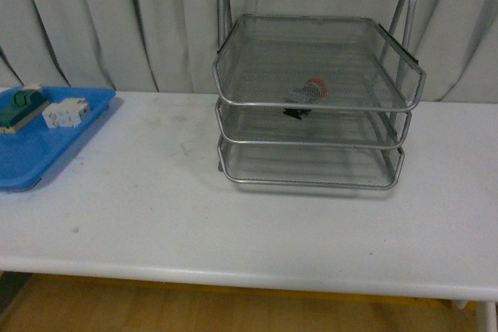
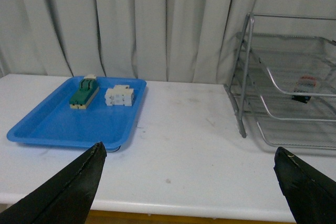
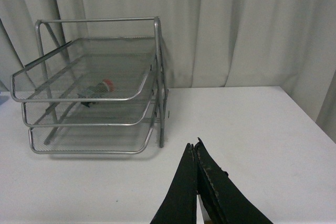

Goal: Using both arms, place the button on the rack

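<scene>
No gripper is seen in the front view. The rack (image 1: 315, 91) is set on the white table (image 1: 233, 223) toward its far edge, right of the middle, its open fronts turned toward the camera. The button (image 1: 306, 97) is seen through the mesh, lying on its side; it appears to rest in the middle tier, though the tier cannot be told for certain. Its red cap is pointed to the right and its dark body toward the rack's front rim. A blue tray (image 1: 47, 145) is placed at the table's left edge, and on it a green-and-beige block (image 1: 19, 108) and a white block (image 1: 65, 113) are laid just beside each other.

In the left wrist view, the left gripper (image 2: 191, 174) is held above the table's near edge with its fingers (image 2: 68, 192) spread wide apart and nothing between them. The blue tray with the two blocks is seen beyond one finger, the rack beyond the other, and the button's red cap is glimpsed through the wire.

In the right wrist view, the right gripper (image 3: 195, 148) is held over the table, well apart from the rack, with its fingertips pressed together and nothing clamped between them. The button is seen lying inside the rack behind the front rims.
</scene>
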`<state>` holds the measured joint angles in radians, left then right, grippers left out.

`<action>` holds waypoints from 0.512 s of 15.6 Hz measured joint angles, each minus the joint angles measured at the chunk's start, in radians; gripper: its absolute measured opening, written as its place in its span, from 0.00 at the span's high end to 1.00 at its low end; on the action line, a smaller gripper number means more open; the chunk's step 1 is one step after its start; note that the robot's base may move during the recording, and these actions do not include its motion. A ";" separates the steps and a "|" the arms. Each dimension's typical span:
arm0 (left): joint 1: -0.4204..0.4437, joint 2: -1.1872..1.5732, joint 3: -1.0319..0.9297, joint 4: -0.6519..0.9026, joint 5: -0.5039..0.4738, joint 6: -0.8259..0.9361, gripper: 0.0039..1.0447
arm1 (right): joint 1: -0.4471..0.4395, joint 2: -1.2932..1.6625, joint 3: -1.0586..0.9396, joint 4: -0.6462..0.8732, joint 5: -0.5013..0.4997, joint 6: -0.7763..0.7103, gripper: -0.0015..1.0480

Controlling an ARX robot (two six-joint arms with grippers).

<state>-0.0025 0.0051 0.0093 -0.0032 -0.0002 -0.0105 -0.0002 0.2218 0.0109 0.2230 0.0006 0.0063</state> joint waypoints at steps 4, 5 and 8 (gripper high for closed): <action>0.000 0.000 0.000 0.000 -0.001 0.000 0.06 | 0.000 -0.198 0.001 -0.230 0.000 0.000 0.98; 0.000 0.000 0.000 0.001 0.000 0.000 0.06 | 0.000 -0.220 0.001 -0.235 0.000 0.000 0.98; 0.000 0.000 0.000 0.000 0.000 0.000 0.06 | 0.000 -0.219 0.001 -0.226 0.000 0.000 0.98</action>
<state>-0.0029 0.0051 0.0093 -0.0032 -0.0002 -0.0105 -0.0002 0.0032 0.0116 -0.0029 0.0002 0.0059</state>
